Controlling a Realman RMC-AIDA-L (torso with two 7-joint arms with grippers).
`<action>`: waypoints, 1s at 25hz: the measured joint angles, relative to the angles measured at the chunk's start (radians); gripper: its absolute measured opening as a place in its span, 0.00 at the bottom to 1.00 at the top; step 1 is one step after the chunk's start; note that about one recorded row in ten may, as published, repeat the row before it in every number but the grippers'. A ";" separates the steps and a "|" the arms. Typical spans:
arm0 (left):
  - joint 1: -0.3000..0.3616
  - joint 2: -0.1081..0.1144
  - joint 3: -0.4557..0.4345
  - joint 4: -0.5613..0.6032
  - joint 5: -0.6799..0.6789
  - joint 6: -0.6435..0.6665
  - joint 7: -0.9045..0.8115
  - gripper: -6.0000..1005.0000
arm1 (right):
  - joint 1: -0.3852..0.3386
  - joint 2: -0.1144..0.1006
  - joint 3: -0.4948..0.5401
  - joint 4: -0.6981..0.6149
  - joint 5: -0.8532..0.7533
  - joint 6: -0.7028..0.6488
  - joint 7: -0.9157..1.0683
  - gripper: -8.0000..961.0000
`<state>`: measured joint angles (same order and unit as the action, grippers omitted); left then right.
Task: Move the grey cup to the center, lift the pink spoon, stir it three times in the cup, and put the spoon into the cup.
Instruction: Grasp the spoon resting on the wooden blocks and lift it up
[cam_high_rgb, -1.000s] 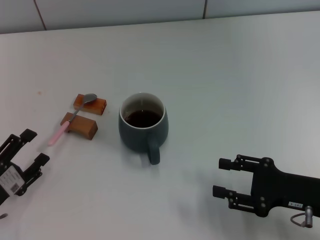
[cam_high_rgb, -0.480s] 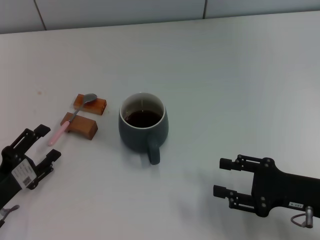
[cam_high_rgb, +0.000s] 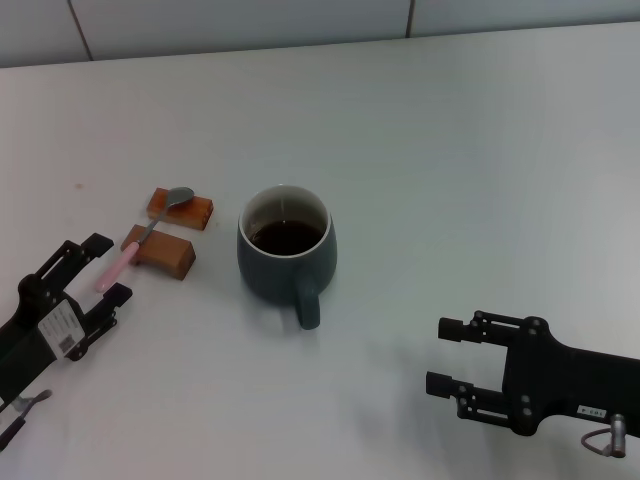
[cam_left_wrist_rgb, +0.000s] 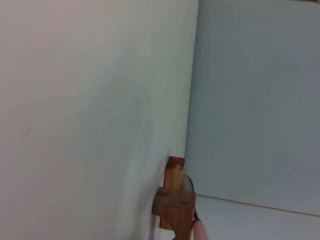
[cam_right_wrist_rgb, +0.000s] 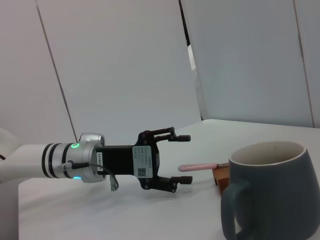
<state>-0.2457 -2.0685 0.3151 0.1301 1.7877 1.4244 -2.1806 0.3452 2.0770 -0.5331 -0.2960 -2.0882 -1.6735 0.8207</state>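
Note:
The grey cup (cam_high_rgb: 285, 262) stands mid-table with dark liquid inside and its handle toward me; it also shows in the right wrist view (cam_right_wrist_rgb: 270, 192). The pink spoon (cam_high_rgb: 121, 262) lies across two wooden blocks, silver bowl on the far one; it also shows in the right wrist view (cam_right_wrist_rgb: 198, 167) and the left wrist view (cam_left_wrist_rgb: 200, 233). My left gripper (cam_high_rgb: 108, 268) is open, its fingertips on either side of the pink handle's end; the right wrist view shows it too (cam_right_wrist_rgb: 188, 159). My right gripper (cam_high_rgb: 438, 354) is open and empty, right of the cup and nearer me.
Two brown wooden blocks (cam_high_rgb: 165, 250) hold the spoon up off the white table, left of the cup; they also show in the left wrist view (cam_left_wrist_rgb: 175, 201). A wall runs along the table's far edge.
My left gripper has moved forward and to the right, up to the end of the spoon's pink handle. The cup, the spoon and the right arm have not moved.

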 joint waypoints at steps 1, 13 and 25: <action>0.000 0.000 0.000 0.000 0.000 0.000 0.000 0.81 | 0.000 0.000 0.000 0.000 0.000 0.000 0.000 0.68; -0.036 -0.001 -0.008 -0.015 -0.002 -0.042 0.023 0.81 | 0.001 0.000 -0.001 0.000 0.003 -0.002 0.000 0.68; -0.063 -0.002 -0.013 -0.026 -0.002 -0.078 0.025 0.81 | 0.004 -0.001 0.003 -0.001 0.004 -0.008 0.004 0.68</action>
<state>-0.3090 -2.0708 0.3021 0.1045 1.7854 1.3461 -2.1552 0.3494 2.0758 -0.5304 -0.2970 -2.0839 -1.6818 0.8251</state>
